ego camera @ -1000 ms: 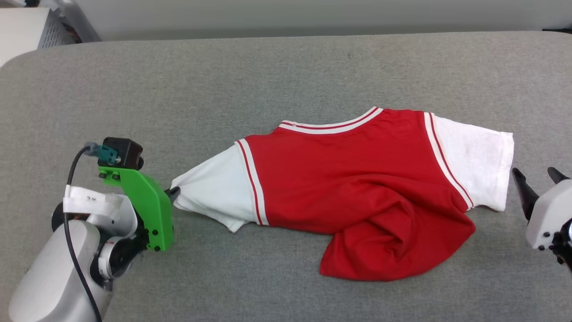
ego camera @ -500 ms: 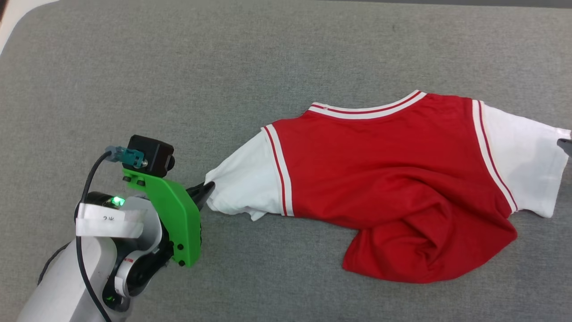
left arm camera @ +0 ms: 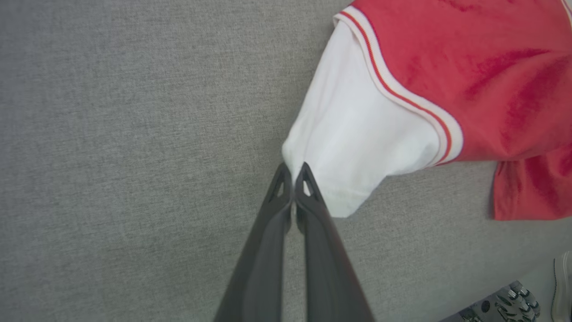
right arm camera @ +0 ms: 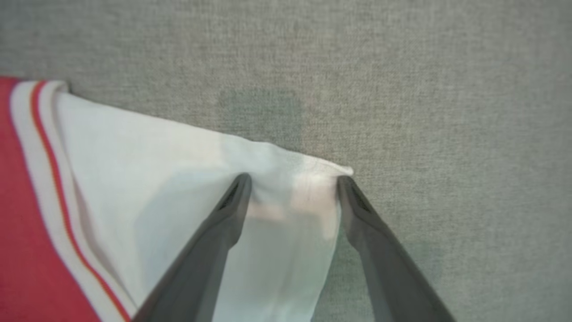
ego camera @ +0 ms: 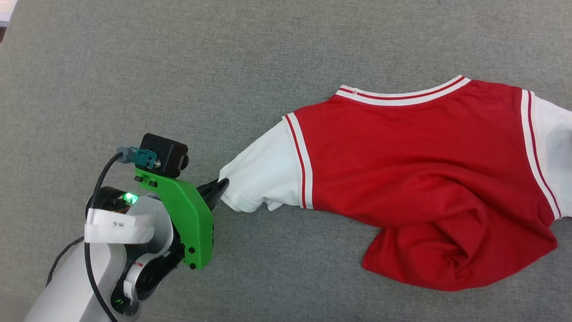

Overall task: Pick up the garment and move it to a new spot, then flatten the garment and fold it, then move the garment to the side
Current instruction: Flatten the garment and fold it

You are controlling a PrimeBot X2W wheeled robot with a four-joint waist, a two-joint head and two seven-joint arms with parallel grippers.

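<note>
At left gripper (left arm camera: pixel 293 172), garment (ego camera: pixel 402 156) pinched, right gripper (right arm camera: pixel 293 180) perhaps astride its sleeve

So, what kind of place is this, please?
Probably a lab bench for robot clothes-folding practice: a wide grey fabric-covered table, a single red-and-white garment lying on it, and the left gripper pinching its white sleeve.

Looks like a robotics lab or test room: a wide work surface (ego camera: pixel 134 67) covered in plain grey woven cloth, and a pale robot arm (ego camera: pixel 71 286) carrying a bright green bracket (ego camera: pixel 190 219) with a small black camera (ego camera: pixel 163 154), a loose black cable (ego camera: pixel 103 169) and a taped paper label (ego camera: pixel 111 226)
</note>
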